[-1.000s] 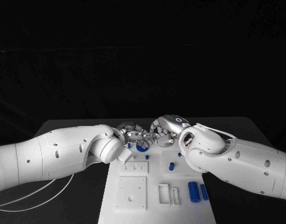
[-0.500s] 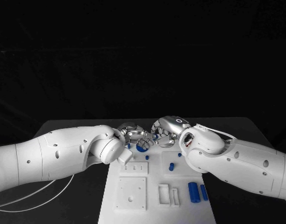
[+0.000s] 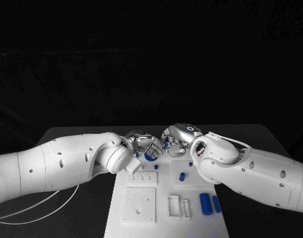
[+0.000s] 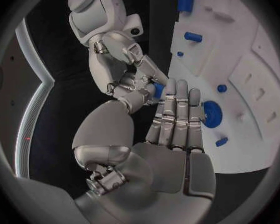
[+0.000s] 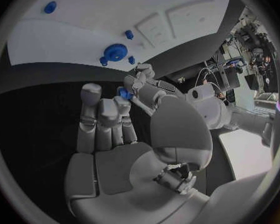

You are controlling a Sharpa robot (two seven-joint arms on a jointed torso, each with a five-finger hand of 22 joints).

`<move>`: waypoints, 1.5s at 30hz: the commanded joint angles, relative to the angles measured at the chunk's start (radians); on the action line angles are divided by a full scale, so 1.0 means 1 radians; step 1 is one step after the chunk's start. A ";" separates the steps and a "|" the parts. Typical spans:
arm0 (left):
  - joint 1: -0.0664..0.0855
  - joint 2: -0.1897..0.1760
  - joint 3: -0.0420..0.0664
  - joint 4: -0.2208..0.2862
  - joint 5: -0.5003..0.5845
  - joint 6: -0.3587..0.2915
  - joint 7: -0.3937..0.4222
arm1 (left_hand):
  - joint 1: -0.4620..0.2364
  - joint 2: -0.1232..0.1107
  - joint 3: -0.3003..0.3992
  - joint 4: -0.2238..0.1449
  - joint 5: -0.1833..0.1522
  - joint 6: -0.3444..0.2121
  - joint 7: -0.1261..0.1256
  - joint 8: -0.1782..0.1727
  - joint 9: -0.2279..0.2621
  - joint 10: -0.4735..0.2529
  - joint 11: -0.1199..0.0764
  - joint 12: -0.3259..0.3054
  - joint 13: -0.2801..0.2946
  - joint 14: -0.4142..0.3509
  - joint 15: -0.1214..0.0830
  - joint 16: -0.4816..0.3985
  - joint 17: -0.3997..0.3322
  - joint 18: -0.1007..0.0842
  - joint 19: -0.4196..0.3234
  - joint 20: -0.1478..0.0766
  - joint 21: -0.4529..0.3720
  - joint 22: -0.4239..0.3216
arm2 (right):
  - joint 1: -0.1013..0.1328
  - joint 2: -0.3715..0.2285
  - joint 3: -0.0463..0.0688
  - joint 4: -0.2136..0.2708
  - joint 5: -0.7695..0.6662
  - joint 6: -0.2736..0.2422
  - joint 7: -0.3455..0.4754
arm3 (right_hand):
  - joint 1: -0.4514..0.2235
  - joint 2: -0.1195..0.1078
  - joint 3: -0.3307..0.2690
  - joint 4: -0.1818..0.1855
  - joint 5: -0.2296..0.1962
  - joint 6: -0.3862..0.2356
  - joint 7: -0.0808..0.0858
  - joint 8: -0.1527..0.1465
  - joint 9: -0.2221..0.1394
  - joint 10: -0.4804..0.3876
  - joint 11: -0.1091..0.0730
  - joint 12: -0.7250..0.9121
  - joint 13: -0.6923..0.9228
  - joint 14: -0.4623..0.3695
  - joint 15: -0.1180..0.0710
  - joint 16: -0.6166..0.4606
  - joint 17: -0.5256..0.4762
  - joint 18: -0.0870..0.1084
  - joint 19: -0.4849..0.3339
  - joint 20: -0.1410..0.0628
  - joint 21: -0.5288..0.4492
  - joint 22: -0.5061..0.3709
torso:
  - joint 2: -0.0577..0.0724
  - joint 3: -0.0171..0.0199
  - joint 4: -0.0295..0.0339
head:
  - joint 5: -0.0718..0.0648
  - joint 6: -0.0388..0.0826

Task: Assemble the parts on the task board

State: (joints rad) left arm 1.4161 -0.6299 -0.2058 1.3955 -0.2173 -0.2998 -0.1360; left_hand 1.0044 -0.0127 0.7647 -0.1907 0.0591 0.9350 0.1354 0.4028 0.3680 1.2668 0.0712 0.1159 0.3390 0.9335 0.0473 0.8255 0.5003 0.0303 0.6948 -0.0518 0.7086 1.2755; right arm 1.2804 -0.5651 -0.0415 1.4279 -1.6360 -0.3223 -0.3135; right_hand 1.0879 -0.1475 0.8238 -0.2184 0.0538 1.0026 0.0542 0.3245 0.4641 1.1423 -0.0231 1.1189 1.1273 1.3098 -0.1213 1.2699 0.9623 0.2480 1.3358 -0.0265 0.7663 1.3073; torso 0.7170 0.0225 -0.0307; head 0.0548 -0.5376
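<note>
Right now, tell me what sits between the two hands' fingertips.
A small blue part is pinched where the right hand and left hand meet, above the task board. The right wrist view shows it best.

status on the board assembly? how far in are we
Early to mid. Done: a blue gear sits on the task board. In hand: the left robot hand and right robot hand meet above the board's far end, a small blue part pinched between their fingertips. Left: two blue cylinders and small pegs lie loose.
</note>
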 commanded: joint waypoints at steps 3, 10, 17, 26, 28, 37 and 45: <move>0.002 0.012 0.003 -0.002 0.003 0.007 0.013 | -0.044 0.006 0.007 -0.013 0.005 0.035 -0.021 0.012 0.008 0.023 -0.007 0.009 0.008 0.010 -0.006 0.014 -0.001 0.006 0.000 -0.005 0.009 -0.002 | -0.005 0.002 -0.002 0.016 -0.003 0.017 0.005 | 0.000 0.005 0.006 -0.002 0.001 0.041 0.035 0.007 0.001 0.005 0.001 -0.003 -0.001 0.003 -0.007 -0.006 -0.001 0.014 0.009 0.001 0.006 0.013 | 0.000 0.0008 -0.0007 | 0.002 -0.002; 0.001 0.016 0.003 -0.003 0.000 0.001 0.016 | -0.066 0.006 0.012 -0.018 0.010 0.047 -0.027 0.018 0.011 0.034 -0.013 0.016 0.014 0.018 -0.011 0.022 0.000 0.005 0.002 -0.008 0.012 -0.005 | -0.005 0.000 -0.002 0.021 0.001 0.019 0.004 | 0.000 0.005 0.006 -0.002 0.002 0.041 0.035 0.007 0.000 0.005 0.001 -0.003 -0.001 0.003 -0.007 -0.006 -0.001 0.014 0.009 0.001 0.006 0.012 | 0.000 0.0006 -0.0006 | 0.002 -0.004; 0.001 0.012 0.003 -0.008 -0.024 -0.024 0.025 | -0.106 0.023 0.019 -0.037 0.031 0.070 -0.036 0.029 0.025 0.052 -0.022 0.026 0.023 0.030 -0.020 0.037 0.002 0.001 0.006 -0.017 0.018 -0.010 | -0.007 -0.006 -0.002 0.024 0.010 0.013 0.008 | -0.003 0.004 0.007 -0.001 0.005 0.041 0.036 0.006 0.000 0.005 0.001 -0.004 -0.001 0.003 -0.007 -0.006 -0.001 0.014 0.009 0.002 0.005 0.012 | 0.000 0.0011 -0.0007 | 0.003 -0.004; 0.001 0.006 0.002 -0.012 -0.061 -0.046 0.024 | -0.182 0.047 0.028 -0.082 0.134 0.107 -0.055 0.049 0.061 0.086 -0.039 0.045 0.041 0.059 -0.039 0.068 0.005 -0.004 0.023 -0.035 0.038 -0.016 | -0.007 -0.018 -0.002 0.013 0.025 -0.028 0.004 | -0.038 -0.034 -0.012 0.021 0.074 0.027 0.040 -0.004 -0.007 -0.001 0.005 -0.012 -0.004 0.002 -0.004 -0.013 -0.003 0.014 0.010 0.001 0.000 0.010 | -0.001 0.0001 -0.0013 | 0.004 -0.005; 0.001 0.005 0.002 -0.011 -0.069 -0.043 0.024 | -0.187 0.045 0.033 -0.088 0.151 0.111 -0.057 0.051 0.066 0.091 -0.041 0.046 0.042 0.062 -0.041 0.070 0.004 -0.005 0.023 -0.037 0.040 -0.017 | -0.007 -0.020 -0.002 0.011 0.026 -0.033 0.005 | -0.046 -0.046 -0.022 0.026 0.083 0.020 0.042 -0.008 -0.009 -0.004 0.007 -0.015 -0.004 0.002 -0.003 -0.014 -0.004 0.014 0.011 0.000 -0.001 0.009 | -0.001 -0.0001 -0.0014 | 0.004 -0.005; 0.000 0.001 0.002 -0.010 -0.097 -0.037 0.018 | -0.184 0.034 0.043 -0.092 0.182 0.122 -0.063 0.056 0.085 0.103 -0.047 0.051 0.048 0.073 -0.047 0.077 0.002 -0.009 0.023 -0.043 0.047 -0.019 | -0.009 -0.021 -0.002 0.006 0.052 -0.078 0.026 | -0.069 -0.083 -0.082 0.048 0.122 -0.028 0.057 -0.033 -0.020 -0.016 0.020 -0.032 -0.015 0.000 0.010 -0.023 -0.006 0.014 0.007 -0.006 -0.012 0.004 | 0.000 0.0007 -0.0001 | 0.006 -0.007; -0.001 -0.004 0.002 -0.007 -0.135 -0.032 0.007 | -0.178 0.022 0.046 -0.092 0.210 0.131 -0.067 0.060 0.101 0.114 -0.052 0.056 0.053 0.084 -0.053 0.085 0.002 -0.011 0.026 -0.049 0.054 -0.020 | -0.010 -0.032 -0.002 0.017 0.054 -0.086 0.030 | -0.066 -0.088 -0.115 0.051 0.142 -0.031 0.057 -0.033 -0.019 -0.014 0.021 -0.036 -0.021 0.000 0.010 -0.026 -0.006 0.014 0.007 -0.008 -0.017 0.003 | 0.000 0.0003 -0.0001 | 0.007 -0.007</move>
State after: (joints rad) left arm 1.4150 -0.6333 -0.2043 1.3869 -0.3143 -0.3260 -0.1314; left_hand 0.8209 0.0153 0.8045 -0.2803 0.2642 0.9859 0.1440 0.4600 0.4691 1.3771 0.0184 0.1664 0.3908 1.0105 -0.0078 0.9061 0.5026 0.0304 0.7169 -0.0696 0.7587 1.2559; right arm 1.2712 -0.5959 -0.0437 1.4401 -1.5889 -0.3864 -0.2987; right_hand 1.0227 -0.2280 0.7129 -0.1686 0.1902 0.9718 0.1060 0.2943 0.4439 1.1273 -0.0049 1.0878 1.1068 1.3099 -0.1209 1.2491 0.9577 0.2490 1.3432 -0.0267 0.7544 1.3073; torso 0.7168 0.0231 -0.0307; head 0.0612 -0.5444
